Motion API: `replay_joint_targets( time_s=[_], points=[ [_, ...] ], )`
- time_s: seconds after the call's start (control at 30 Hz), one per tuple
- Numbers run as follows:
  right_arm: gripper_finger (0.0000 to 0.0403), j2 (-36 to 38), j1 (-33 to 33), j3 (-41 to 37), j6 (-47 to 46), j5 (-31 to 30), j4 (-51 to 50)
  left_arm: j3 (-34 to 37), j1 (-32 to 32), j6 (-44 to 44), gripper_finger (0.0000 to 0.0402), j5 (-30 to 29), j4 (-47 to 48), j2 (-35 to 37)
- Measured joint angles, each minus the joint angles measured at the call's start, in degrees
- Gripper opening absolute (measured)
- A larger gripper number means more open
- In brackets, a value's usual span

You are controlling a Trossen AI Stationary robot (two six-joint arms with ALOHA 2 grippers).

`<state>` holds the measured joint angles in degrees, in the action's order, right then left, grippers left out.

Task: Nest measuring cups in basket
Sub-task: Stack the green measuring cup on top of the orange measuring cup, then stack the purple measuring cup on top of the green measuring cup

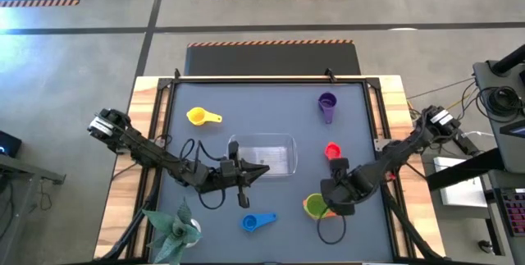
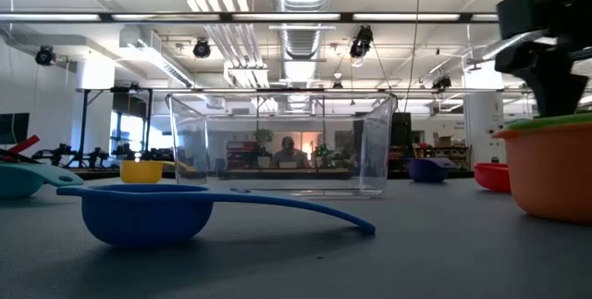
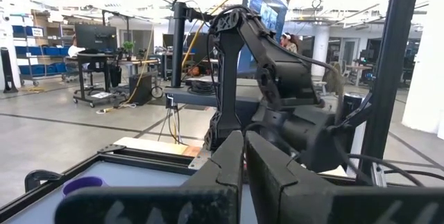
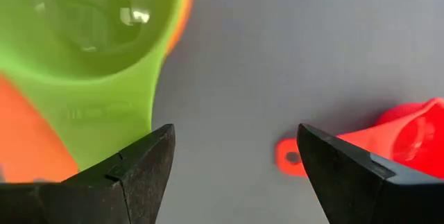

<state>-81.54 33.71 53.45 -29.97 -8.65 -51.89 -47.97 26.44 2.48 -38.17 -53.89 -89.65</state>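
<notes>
The right tool (image 1: 335,201) hangs low over the dark desk (image 1: 271,117) with its two fingers spread wide apart and nothing between them. In the right wrist view the handle of the small green plastic measuring cup (image 4: 104,50), which sits nested inside the round orange plastic cup (image 1: 315,212), lies just beside one finger, and the red plastic cup (image 4: 409,137) lies near the other. The clear, shallow rectangular plastic basket (image 1: 283,144) stands well apart from this tool, close in front of the left tool (image 1: 244,175), whose fingers are pressed together and hold nothing. The blue cup (image 1: 251,222), yellow cup (image 1: 198,116) and purple cup (image 1: 327,102) lie scattered on the desk, all outside the basket.

The risk, as I judge it, is a closing grip that catches only the green handle: the green cup could lift out and leave the orange one behind, or tip the pair. A finger could also nudge the red cup aside.
</notes>
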Motion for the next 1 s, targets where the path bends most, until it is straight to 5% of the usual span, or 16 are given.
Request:
replay_joint_targets(
  time_s=[0.3,0.53,0.7,1.0],
  points=[
    [0.0290,1.9,3.2,0.3,-5.0,-1.1,0.3,0.0,0.0,0.0,0.0000,0.0,0.0,0.0],
    [0.0290,14.2,-1.2,-1.7,-14.3,-21.4,-0.9,0.0,0.0,-0.2,0.0000,0.0,0.0,0.0],
    [0.0290,24.4,-11.8,-6.8,-23.3,-30.5,-2.4,0.0,0.0,-0.2,0.0000,0.0,0.0,0.0],
    [0.0290,31.1,-37.8,-15.6,-16.1,-28.6,5.5,0.0,-0.2,-0.1,0.0000,-0.2,0.0,0.0]
  ],
)
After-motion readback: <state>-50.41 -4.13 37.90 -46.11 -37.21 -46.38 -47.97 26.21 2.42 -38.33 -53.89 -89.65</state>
